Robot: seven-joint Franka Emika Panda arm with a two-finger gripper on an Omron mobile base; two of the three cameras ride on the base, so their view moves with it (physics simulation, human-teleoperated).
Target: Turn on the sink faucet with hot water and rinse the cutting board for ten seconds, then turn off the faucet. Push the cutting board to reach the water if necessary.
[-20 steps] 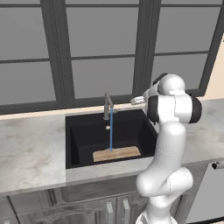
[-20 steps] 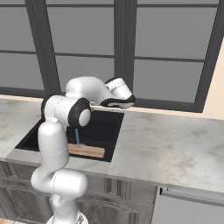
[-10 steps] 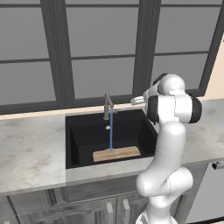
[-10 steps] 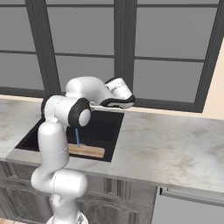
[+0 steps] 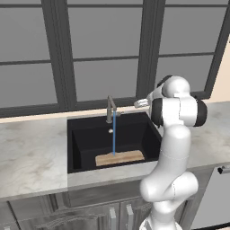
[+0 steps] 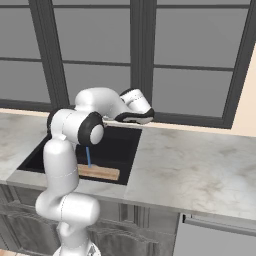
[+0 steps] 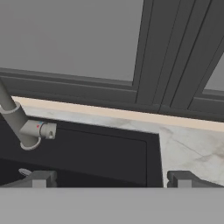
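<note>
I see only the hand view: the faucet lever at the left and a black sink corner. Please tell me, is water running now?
Observer: Yes. In the left base view a thin blue stream of water falls straight down from the faucet.
Operator: Does it reach the cutting board?
Observer: Yes, the stream lands on the cutting board, which lies flat at the front of the sink.
Operator: Where is my gripper against the faucet?
Observer: The gripper hangs open over the sink's back right corner, to the right of the faucet and apart from it.
</note>
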